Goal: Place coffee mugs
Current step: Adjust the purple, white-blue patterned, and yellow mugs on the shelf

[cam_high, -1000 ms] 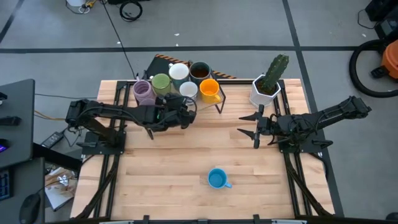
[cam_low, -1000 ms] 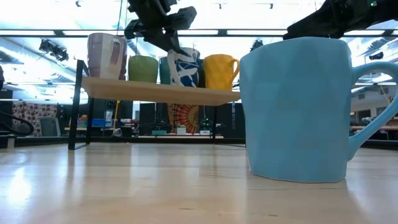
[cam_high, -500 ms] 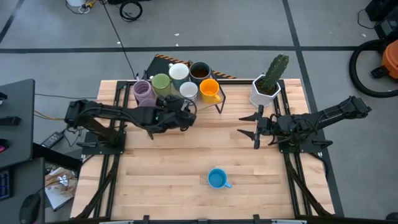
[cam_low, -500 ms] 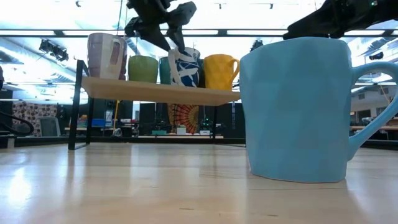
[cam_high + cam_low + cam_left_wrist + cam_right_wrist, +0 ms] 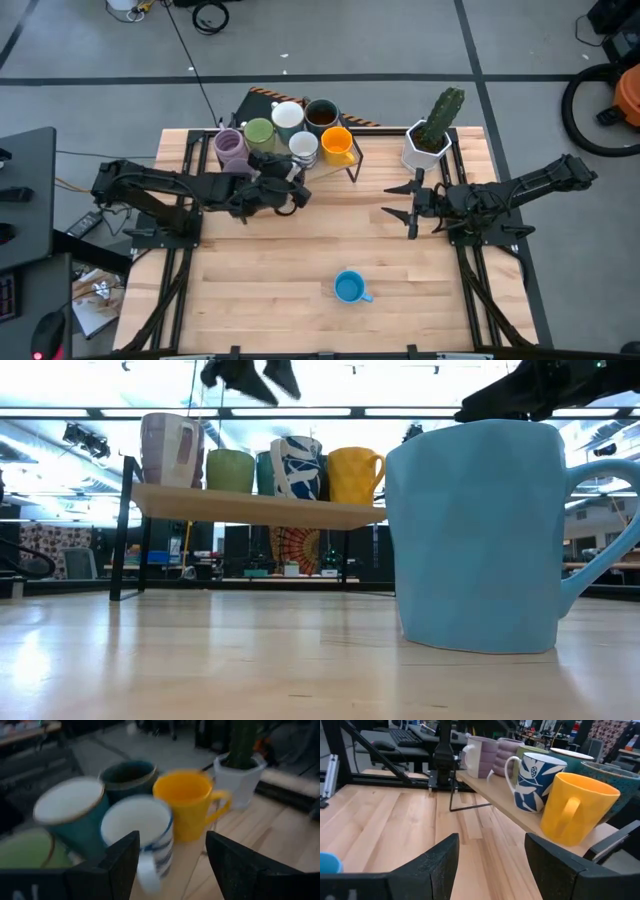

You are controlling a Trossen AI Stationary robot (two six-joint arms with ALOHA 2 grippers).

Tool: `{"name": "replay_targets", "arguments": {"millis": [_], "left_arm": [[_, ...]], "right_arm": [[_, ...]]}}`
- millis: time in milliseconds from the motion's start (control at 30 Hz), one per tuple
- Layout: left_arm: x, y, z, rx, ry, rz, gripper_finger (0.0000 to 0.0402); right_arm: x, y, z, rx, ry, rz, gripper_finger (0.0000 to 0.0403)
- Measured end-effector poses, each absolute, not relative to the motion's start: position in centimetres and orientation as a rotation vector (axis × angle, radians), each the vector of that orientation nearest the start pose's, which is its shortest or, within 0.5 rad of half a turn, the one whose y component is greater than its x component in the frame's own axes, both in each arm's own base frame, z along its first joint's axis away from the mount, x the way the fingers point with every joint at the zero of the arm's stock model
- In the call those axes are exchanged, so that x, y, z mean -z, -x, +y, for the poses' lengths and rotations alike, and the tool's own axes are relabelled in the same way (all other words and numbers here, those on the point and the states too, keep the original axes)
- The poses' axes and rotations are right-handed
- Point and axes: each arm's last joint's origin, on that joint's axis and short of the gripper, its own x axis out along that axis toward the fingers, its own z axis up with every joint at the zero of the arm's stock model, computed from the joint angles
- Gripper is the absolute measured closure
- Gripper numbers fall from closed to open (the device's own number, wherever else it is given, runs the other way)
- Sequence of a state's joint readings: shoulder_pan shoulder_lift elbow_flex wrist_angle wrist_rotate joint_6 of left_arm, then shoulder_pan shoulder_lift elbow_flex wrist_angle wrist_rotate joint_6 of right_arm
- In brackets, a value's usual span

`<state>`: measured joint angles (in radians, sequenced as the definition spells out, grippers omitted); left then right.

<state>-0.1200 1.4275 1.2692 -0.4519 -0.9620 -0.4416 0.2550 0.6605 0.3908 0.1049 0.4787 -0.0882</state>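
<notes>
Overhead, table-level, two wrist views.

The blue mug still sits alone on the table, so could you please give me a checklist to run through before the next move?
1. Left hand open and holding nothing: ok.
2. White-and-blue mug upright on the shelf, free of the left hand: ok.
3. Blue mug upright on the table, nothing touching it: ok.
4. Right hand open, parked near the cactus pot: ok.
5. Free space on the shelf for the blue mug: cannot tell.
</notes>
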Motion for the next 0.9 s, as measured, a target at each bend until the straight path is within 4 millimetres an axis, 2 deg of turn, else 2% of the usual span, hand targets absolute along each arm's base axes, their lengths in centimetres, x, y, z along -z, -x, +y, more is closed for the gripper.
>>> {"name": "replay_targets", "arguments": {"millis": [300,433,567,767,900], "left_arm": [[-36.6,-28.6,-2.4,-0.779,-0.13,0.345,0.0166],[-36.8,-27.5,-4.2,-0.696,-0.204,0.386,0.0166],[-35.6,-26.7,-6.0,-0.638,-0.25,0.441,0.0166],[-31.6,-26.0,-7.4,-0.607,-0.225,0.499,0.0166],[-30.9,-25.5,-8.6,-0.571,-0.206,0.49,0.0166]], "right_arm": [[-25.2,-15.6,2.1,0.261,0.131,0.079,0.017],[-25.8,-16.1,2.0,0.24,0.116,0.077,0.017],[-26.4,-17.7,2.1,0.213,0.108,0.129,0.017],[-27.2,-21.0,2.6,0.204,0.167,0.207,0.017],[-27.6,-23.3,2.7,0.207,0.211,0.29,0.017]]}}
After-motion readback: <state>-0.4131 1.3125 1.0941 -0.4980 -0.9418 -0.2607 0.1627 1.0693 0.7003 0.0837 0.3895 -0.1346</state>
